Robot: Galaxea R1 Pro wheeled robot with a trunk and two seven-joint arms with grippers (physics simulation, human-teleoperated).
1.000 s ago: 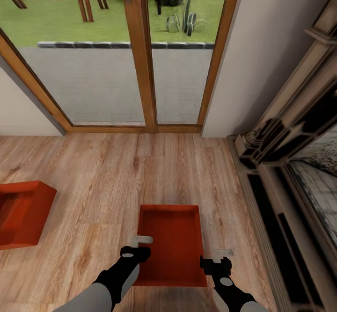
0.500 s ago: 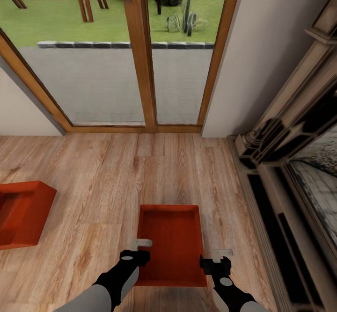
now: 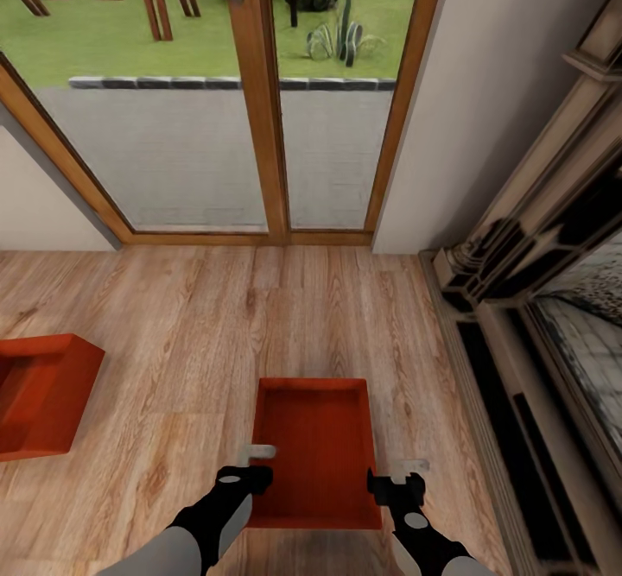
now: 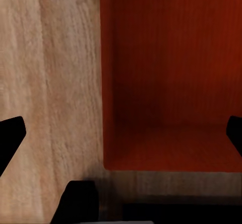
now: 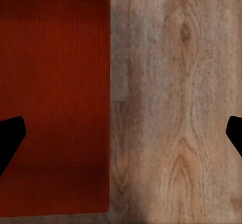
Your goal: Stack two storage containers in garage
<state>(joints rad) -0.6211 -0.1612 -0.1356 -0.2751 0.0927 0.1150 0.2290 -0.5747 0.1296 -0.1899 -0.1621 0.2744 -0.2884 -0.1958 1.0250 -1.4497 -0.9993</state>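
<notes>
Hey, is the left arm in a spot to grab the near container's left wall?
Probably yes. The left gripper hangs open above the container's left wall, one finger over the wood floor, the other over the inside, nothing between.

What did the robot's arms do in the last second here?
The left gripper drew back a little toward the robot along the near storage container; the right gripper barely shifted. Both jaws stay open, holding nothing. Both containers, including the left one, stayed put.
</notes>
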